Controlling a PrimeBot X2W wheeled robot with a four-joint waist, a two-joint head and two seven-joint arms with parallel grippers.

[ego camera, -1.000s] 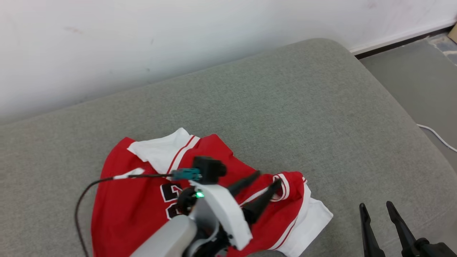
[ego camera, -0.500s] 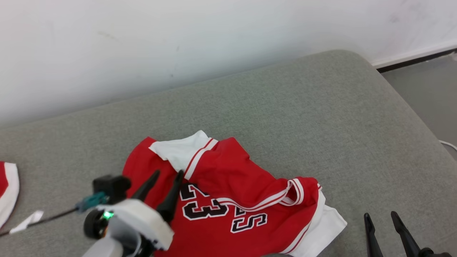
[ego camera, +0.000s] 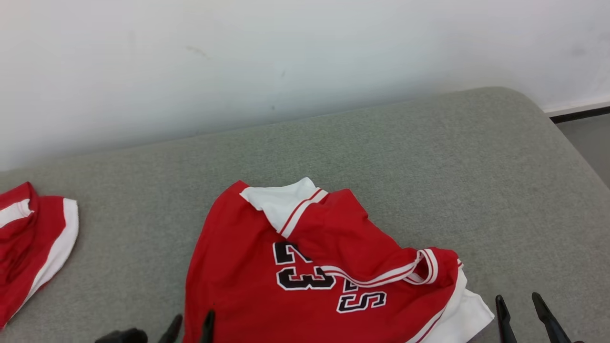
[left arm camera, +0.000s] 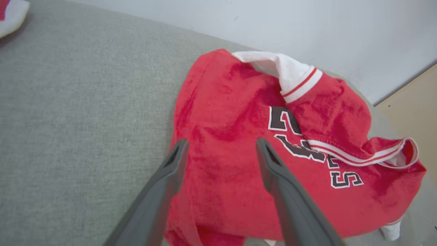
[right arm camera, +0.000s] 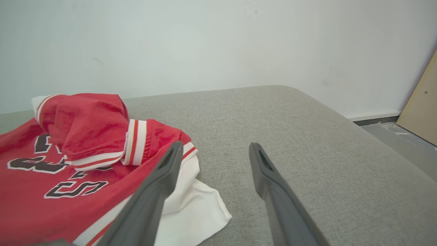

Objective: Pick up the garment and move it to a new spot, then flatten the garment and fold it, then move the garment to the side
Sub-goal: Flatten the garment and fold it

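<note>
Grey cushion, red jersey, open room right

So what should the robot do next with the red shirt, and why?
Probably lower the left gripper onto the shirt edge under it and close. It and the right gripper are open and empty, and the shirt lies rumpled on the grey cushion, a flap folded over its numbers.
</note>
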